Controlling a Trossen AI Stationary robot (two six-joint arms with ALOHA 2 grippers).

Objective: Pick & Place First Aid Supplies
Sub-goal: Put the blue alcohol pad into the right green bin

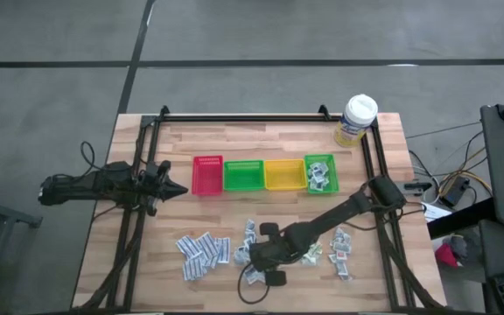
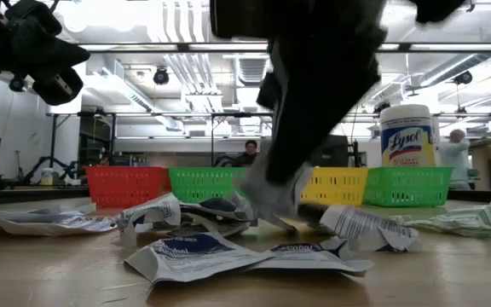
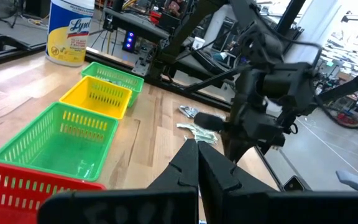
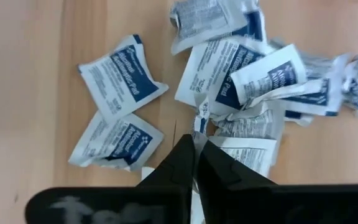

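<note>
First aid supplies lie on the wooden table as small flat sachets in four loose heaps: a left one (image 1: 202,254), two middle ones (image 1: 250,248) and a right one (image 1: 340,249). My right gripper (image 4: 196,144) reaches down into the left middle heap (image 4: 253,81), shut on a white-blue sachet. More sachets lie in the small green bin (image 1: 320,173) at the right end of the bin row. My left gripper (image 1: 182,189) hovers shut at the table's left, beside the red bin (image 1: 207,175), holding nothing. My right gripper pinches a crumpled edge of one white-blue sachet (image 4: 199,122) between its two fingertips. The fingers slant steeply down from above. The sachet (image 2: 273,194) sits low at the fingertips, among the other sachets of the heap; whether it is clear of them I cannot tell.
Red, green (image 1: 243,175), yellow (image 1: 284,175) and small green bins stand in a row across the table's middle. A white-lidded yellow wipes tub (image 1: 357,120) stands at the far right corner. Black frame rails (image 1: 129,236) run along the table's sides. People show in the room behind.
</note>
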